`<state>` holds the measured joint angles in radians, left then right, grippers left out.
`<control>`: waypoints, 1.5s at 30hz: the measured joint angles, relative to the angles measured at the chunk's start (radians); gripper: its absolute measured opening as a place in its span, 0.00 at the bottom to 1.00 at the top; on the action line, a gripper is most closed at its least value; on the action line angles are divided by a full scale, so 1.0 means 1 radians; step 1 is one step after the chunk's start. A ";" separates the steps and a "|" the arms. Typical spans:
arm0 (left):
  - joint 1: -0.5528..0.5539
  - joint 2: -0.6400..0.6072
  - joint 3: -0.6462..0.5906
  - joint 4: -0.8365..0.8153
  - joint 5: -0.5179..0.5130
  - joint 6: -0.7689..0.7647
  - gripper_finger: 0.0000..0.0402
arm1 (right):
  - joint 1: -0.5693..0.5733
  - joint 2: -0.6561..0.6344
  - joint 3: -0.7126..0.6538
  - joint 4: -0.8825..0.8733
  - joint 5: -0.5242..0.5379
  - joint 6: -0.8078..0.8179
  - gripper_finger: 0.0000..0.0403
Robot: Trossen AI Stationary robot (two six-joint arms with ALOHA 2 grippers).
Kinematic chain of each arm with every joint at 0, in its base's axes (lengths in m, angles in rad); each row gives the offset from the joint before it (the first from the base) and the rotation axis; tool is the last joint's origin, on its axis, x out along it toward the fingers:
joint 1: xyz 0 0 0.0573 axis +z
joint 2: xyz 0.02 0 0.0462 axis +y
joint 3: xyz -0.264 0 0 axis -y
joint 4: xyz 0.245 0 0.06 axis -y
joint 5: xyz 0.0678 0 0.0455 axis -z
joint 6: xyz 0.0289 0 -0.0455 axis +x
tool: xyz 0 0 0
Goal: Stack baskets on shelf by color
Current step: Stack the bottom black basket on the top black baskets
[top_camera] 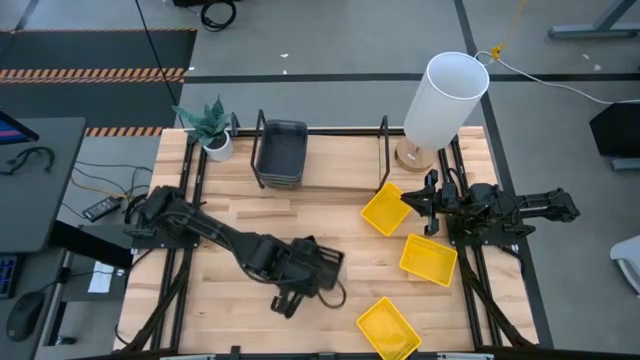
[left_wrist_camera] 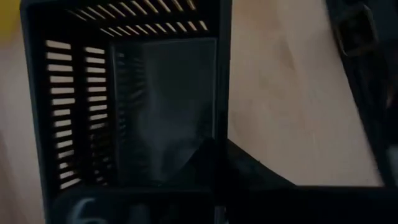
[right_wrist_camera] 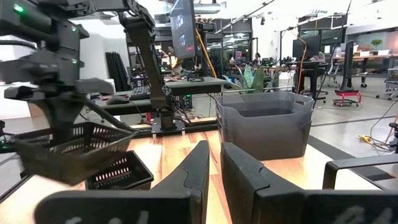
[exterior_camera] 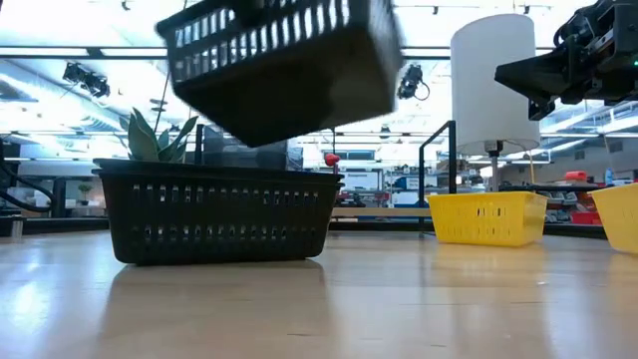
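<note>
Two black mesh plastic baskets occupy the near left part of the table. One black mesh basket (exterior_camera: 284,65) hangs tilted in the air, clamped at its rim by the left gripper (right_wrist_camera: 59,102), whose fingers are closed on it. The second black mesh basket (exterior_camera: 214,211) sits flat on the light wooden table (top_camera: 300,215), directly beneath the raised one and clear of it. A third black basket cannot be made out.

Dark grey round-cornered plastic baskets (top_camera: 281,152) stand nested in a stack at the left end of the low black wire shelf (top_camera: 384,140), at the table's far edge; their exact count cannot be told.

Three bright yellow plastic baskets lie on the right half of the table: one (top_camera: 385,210) just in front of the shelf's right end, one (top_camera: 429,259) nearer the right edge, one (top_camera: 388,329) at the near edge.

Right gripper (top_camera: 428,208) rests beside the first yellow basket, its fingers set narrowly apart and holding nothing.

Beyond, a tall white cylinder (top_camera: 445,97) stands at the far right corner and a small potted plant (top_camera: 212,128) at the far left.
</note>
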<state>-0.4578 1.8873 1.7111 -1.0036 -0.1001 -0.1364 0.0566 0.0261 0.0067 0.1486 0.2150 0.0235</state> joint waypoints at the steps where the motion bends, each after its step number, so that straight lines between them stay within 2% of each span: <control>1: 0.005 0.000 0.000 -0.020 0.002 -0.072 0.03 | 0.000 0.000 0.000 0.000 0.000 0.000 0.11; 5: 0.014 0.005 0.000 -0.063 0.001 -0.307 0.03 | 0.000 0.000 0.000 0.001 0.000 0.000 0.11; 9: 0.014 0.021 0.000 -0.068 -0.010 -0.459 0.03 | 0.000 0.000 0.000 0.000 0.000 0.000 0.11; 17: 0.017 0.070 0.000 -0.119 -0.063 -0.586 0.03 | 0.000 0.000 0.000 0.004 0.000 0.000 0.11; 21: 0.019 0.081 -0.001 -0.124 -0.117 -0.589 0.06 | 0.000 0.000 0.000 0.009 0.000 0.000 0.11; 25: 0.020 0.087 0.000 -0.127 -0.176 -0.565 0.13 | 0.000 0.000 0.000 0.010 0.000 0.000 0.11; 37: 0.015 0.087 0.000 -0.142 -0.166 -0.523 0.39 | 0.000 0.000 0.000 0.013 0.000 0.000 0.11; 41: 0.020 0.087 0.000 -0.160 -0.147 -0.460 0.43 | 0.000 0.000 0.000 0.013 0.000 0.000 0.11; 45: 0.023 0.087 0.000 -0.183 -0.138 -0.438 0.43 | 0.000 0.000 0.000 0.013 0.000 0.000 0.11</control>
<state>-0.4347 1.9747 1.7107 -1.1861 -0.2379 -0.5744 0.0566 0.0257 0.0063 0.1612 0.2153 0.0231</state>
